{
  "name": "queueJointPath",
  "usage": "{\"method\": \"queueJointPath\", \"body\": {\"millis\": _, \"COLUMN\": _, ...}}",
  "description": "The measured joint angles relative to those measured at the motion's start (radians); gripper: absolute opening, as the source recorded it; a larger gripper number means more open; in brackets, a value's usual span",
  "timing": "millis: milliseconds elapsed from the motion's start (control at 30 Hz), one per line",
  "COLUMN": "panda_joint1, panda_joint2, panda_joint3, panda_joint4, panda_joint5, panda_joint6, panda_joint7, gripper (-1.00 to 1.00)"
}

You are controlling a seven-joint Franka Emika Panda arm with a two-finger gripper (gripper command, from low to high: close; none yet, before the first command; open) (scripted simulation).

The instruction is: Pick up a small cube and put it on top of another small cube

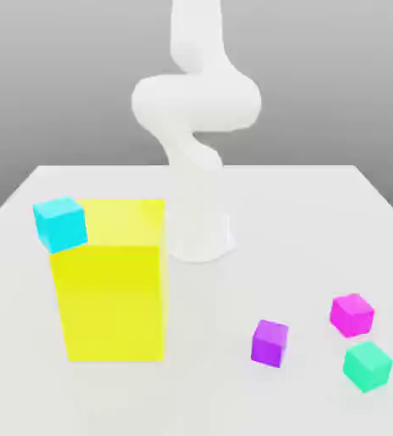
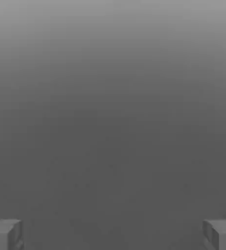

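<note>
Gripper (image 2: pixel 113 234) spread wide, nothing between its fingertips (image 2: pixel 5 233), grey backdrop in front of it. Green cube (image 1: pixel 367 365) sits on the white bench (image 1: pixel 234 383) at the exterior view's near right, just beside the magenta cube (image 1: pixel 352 314), which sits slightly farther back; apart, not touching. Purple cube (image 1: pixel 270 342) to their left, near them. Big yellow block (image 1: pixel 113 289) on the exterior view's left, cyan cube (image 1: pixel 60 224) at its upper left corner. Arm (image 1: pixel 196 128) upright behind the block.
</note>
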Motion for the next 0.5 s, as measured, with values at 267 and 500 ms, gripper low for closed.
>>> {"method": "queueJointPath", "body": {"millis": 267, "panda_joint1": 0.166, "panda_joint2": 0.265, "panda_joint3": -0.015, "panda_joint4": -0.049, "panda_joint5": -0.025, "panda_joint6": 0.110, "panda_joint7": -0.343, "gripper": 0.00}}
{"method": "queueJointPath", "body": {"millis": 500, "panda_joint1": 0.287, "panda_joint2": 0.492, "panda_joint3": -0.011, "panda_joint4": -0.092, "panda_joint5": -0.022, "panda_joint6": 0.206, "panda_joint7": -0.655, "gripper": 0.00}}
